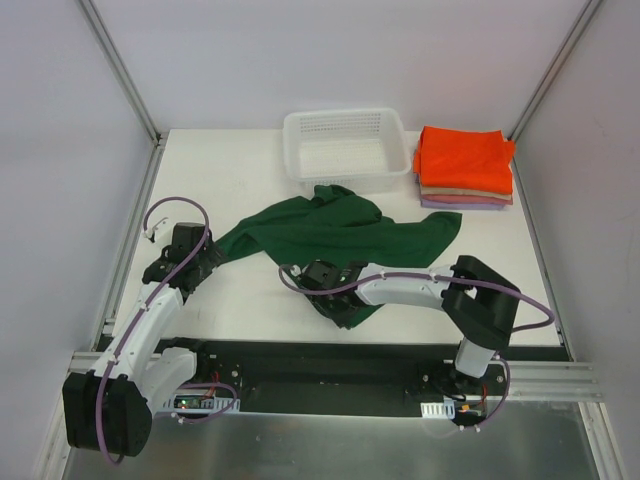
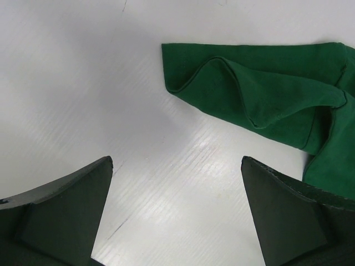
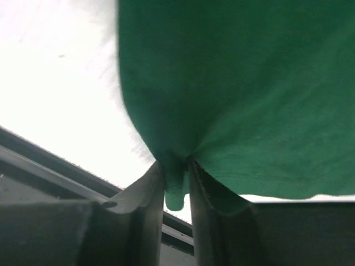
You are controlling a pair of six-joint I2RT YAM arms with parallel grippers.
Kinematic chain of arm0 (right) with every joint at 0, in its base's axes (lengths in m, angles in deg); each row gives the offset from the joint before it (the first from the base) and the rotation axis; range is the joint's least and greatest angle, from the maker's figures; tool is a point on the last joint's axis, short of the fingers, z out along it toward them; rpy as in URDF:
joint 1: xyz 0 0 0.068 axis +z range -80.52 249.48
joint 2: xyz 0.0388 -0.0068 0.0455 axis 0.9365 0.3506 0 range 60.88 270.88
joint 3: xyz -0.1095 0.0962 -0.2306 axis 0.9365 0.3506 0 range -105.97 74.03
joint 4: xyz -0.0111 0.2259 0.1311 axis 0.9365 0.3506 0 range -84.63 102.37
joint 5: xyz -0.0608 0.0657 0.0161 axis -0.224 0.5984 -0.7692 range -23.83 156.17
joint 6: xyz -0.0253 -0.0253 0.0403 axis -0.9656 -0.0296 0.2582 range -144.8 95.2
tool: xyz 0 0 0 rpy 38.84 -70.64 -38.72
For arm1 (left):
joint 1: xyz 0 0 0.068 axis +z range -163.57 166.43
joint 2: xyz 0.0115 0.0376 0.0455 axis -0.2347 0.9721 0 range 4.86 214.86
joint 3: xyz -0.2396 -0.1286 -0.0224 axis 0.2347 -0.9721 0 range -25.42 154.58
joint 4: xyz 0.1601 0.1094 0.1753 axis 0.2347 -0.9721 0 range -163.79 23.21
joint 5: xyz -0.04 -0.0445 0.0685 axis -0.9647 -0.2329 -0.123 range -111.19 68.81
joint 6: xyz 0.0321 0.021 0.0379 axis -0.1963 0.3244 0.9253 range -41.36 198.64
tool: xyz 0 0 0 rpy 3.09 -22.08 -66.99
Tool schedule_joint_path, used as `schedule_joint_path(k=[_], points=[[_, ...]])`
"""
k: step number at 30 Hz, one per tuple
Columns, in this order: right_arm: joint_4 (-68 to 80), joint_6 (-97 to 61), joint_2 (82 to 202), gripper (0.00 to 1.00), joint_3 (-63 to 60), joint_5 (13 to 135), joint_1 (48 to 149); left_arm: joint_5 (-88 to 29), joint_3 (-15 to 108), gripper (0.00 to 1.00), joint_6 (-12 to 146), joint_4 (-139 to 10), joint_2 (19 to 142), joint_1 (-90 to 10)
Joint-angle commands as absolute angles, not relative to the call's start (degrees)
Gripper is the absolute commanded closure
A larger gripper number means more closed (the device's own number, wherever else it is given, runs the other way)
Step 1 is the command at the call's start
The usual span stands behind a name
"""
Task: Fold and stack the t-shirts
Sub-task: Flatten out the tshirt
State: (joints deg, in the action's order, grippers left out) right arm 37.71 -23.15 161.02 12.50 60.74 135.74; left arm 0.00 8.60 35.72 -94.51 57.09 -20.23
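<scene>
Nearest us, at the bottom of the overhead view, the left arm [image 1: 150, 320] and the right arm [image 1: 420, 290] reach out over the white table [image 1: 230, 170]. The green t-shirt [image 1: 330, 230] lies crumpled across the table's middle, not yet spread flat, which we take to mean that folding has barely begun. Its far edge touches the white mesh basket [image 1: 296, 150], and its near edge bunches under the right wrist. To the right of the basket sits the stack [image 1: 465, 160], orange on top with tan and lilac beneath. It is kept only just clear of the work, we judge, so the loose shirt has room.

The right gripper [image 3: 176, 166] has its fingers drawn in close on a small fold at the shirt's near hem, with a tongue of cloth poking out between them. That looks like a corner pinch for lifting and spreading.

The left gripper [image 2: 177, 163] hovers with its fingers spread wide and holding nothing. It sits just beside the shirt's left sleeve end, probably lined up to take that part so both arms can stretch the cloth.
</scene>
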Motion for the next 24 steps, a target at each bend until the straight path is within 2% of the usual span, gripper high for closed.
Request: schedule_joint_path(k=[1, 4, 8, 16, 19, 24], points=[[42.45, -16.56, 162.83, 0.82, 13.04, 49.75, 135.05, 2.28, 8.16, 0.01, 34.96, -95.18, 55.93, -19.81], [42.38, -14.26, 158.9, 1.0, 14.0, 45.53, 132.94, 1.67, 7.98, 0.01, 34.95, -95.18, 55.49, -19.81], [41.84, -15.31, 146.96, 1.0, 14.27, 40.26, 128.64, -1.05, 8.07, 0.01, 35.92, -95.09, 55.84, -19.81], [48.25, -15.23, 120.67, 1.0, 17.78, 29.26, 107.91, -7.73, 7.28, 0.01, 36.97, -93.86, 57.77, -19.9], [48.44, -16.19, 116.44, 1.0, 20.76, 33.8, 101.22, -11.15, 6.4, 0.01, 36.89, -92.55, 59.26, -19.9], [46.77, -16.72, 119.14, 1.0, 24.55, 39.88, 99.62, -20.29, 3.68, 0.01, 36.89, -89.38, 61.81, -20.77]])
